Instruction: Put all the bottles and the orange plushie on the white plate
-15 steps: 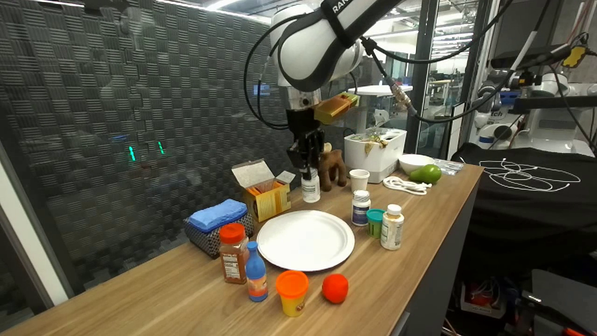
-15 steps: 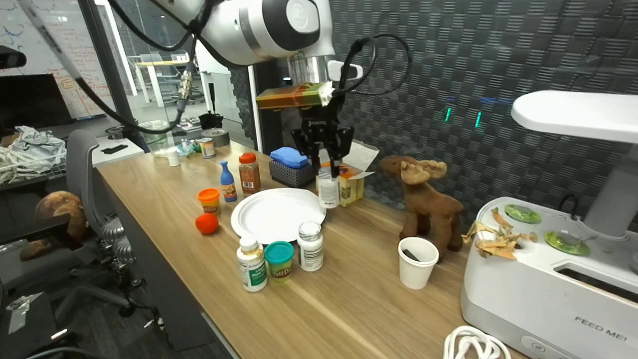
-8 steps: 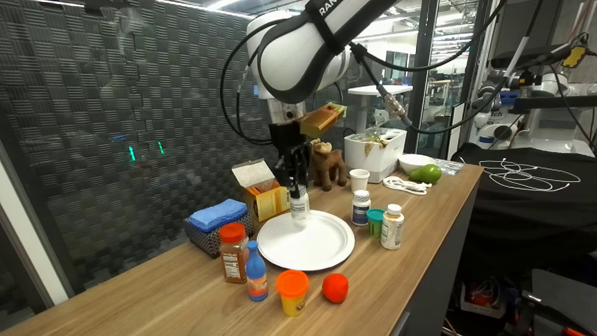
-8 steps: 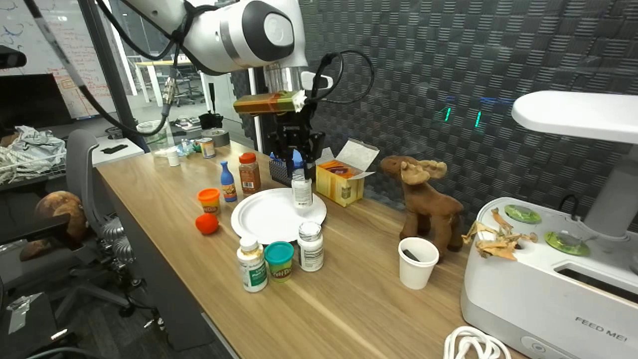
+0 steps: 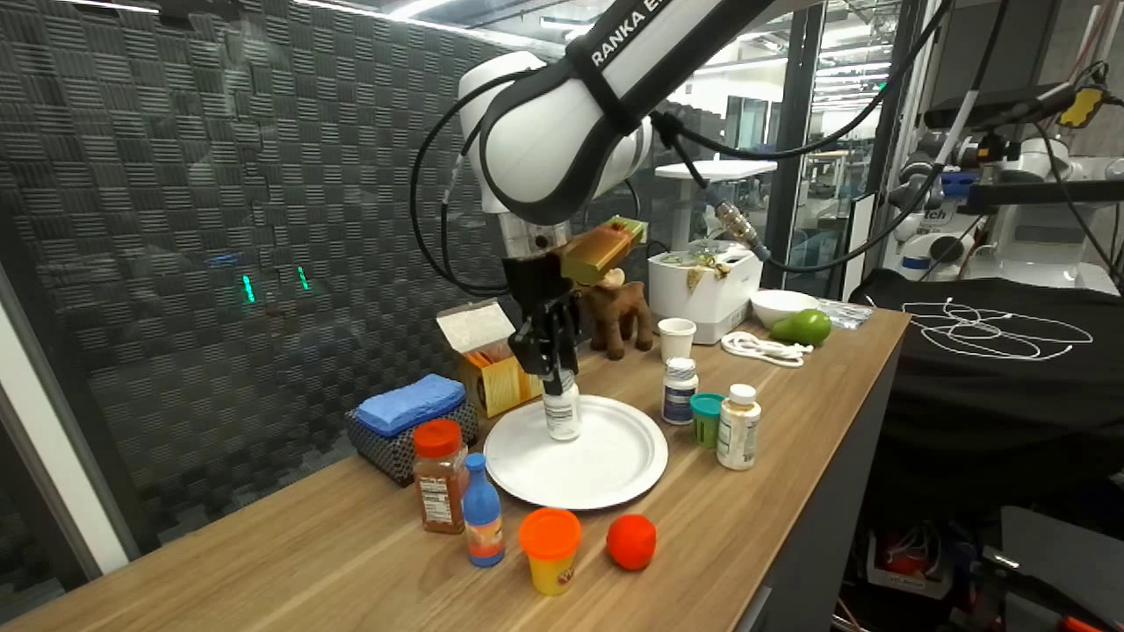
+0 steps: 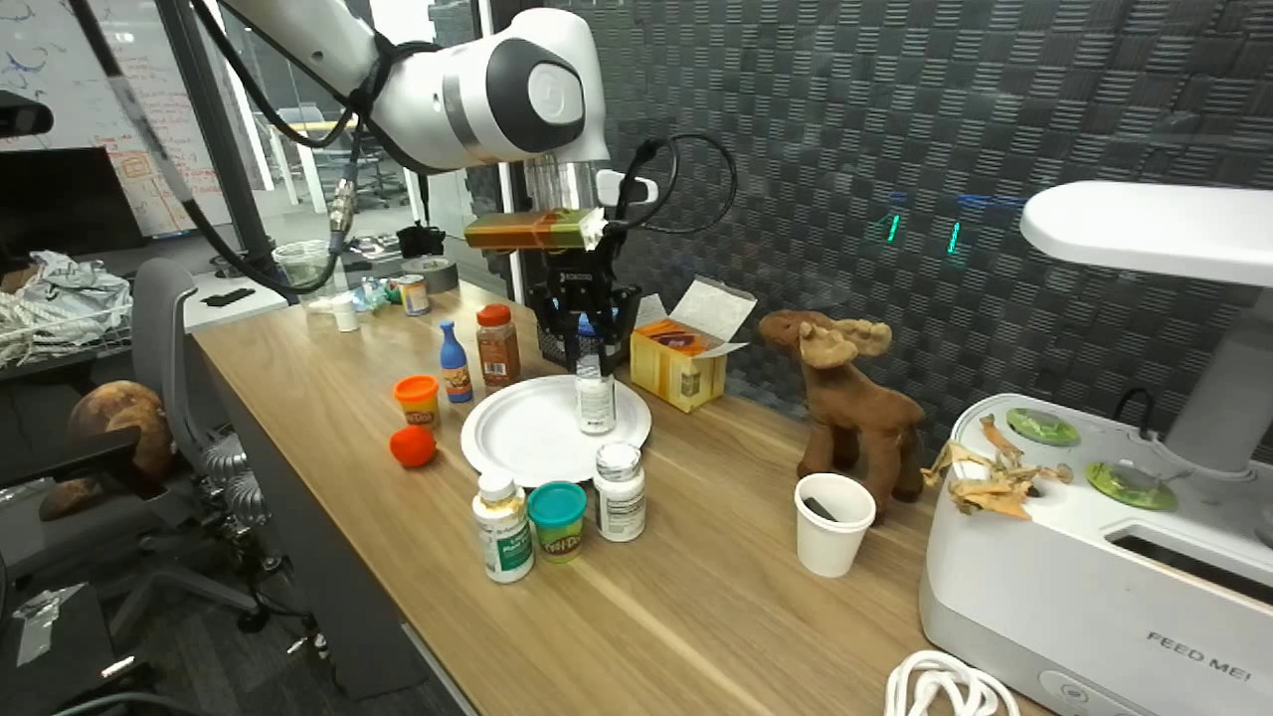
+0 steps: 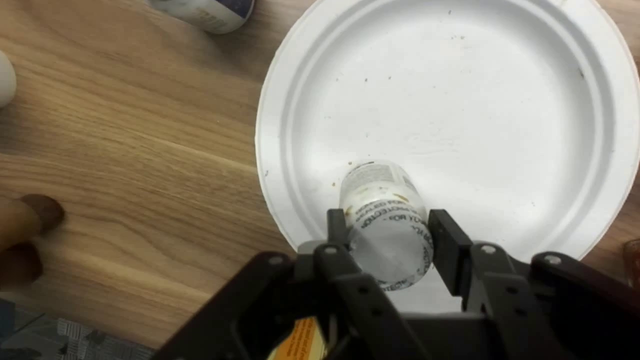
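One white pill bottle over the white plate, near upright just inside the rim, top squeezed from both sides in the pinch of the gripper. Seems to touch the plate at the base; probably held high to spare the gripper any contact with the plate, and toward the rim to leave room. Just beside the plate, a blue-labelled bottle; across the plate from it, a red-capped bottle and a blue bottle, perhaps set close for short carries. Near the plate too, a red-orange ball, maybe the orange plushie; cannot tell from texture. Farther from the plate, a green-labelled bottle, with a teal-lidded tub in between, likely calling for a careful approach. Well apart from the plate, a brown toy moose, seemingly no part of the task.
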`<act>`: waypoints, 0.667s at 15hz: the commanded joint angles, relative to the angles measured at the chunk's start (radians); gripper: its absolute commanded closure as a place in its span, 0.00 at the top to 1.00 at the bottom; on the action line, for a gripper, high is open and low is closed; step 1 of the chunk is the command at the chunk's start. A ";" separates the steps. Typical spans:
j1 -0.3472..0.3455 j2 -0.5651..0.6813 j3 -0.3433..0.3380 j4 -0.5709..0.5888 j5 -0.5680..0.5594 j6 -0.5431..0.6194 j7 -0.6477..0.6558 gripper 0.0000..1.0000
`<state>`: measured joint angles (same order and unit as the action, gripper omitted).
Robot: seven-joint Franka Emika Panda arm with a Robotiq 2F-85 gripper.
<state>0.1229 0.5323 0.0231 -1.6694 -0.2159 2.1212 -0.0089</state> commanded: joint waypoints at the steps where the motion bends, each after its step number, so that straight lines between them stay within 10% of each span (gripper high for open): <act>1: -0.004 0.001 0.005 0.014 0.021 0.045 0.023 0.19; 6: -0.004 0.006 0.006 0.013 0.043 0.096 0.055 0.19; 7: -0.003 0.006 0.006 0.010 0.045 0.098 0.059 0.34; 8: -0.002 0.004 0.006 0.006 0.048 0.101 0.059 0.69; 10: -0.003 -0.004 0.006 -0.004 0.051 0.105 0.055 0.77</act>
<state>0.1217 0.5369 0.0231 -1.6689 -0.1843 2.2041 0.0379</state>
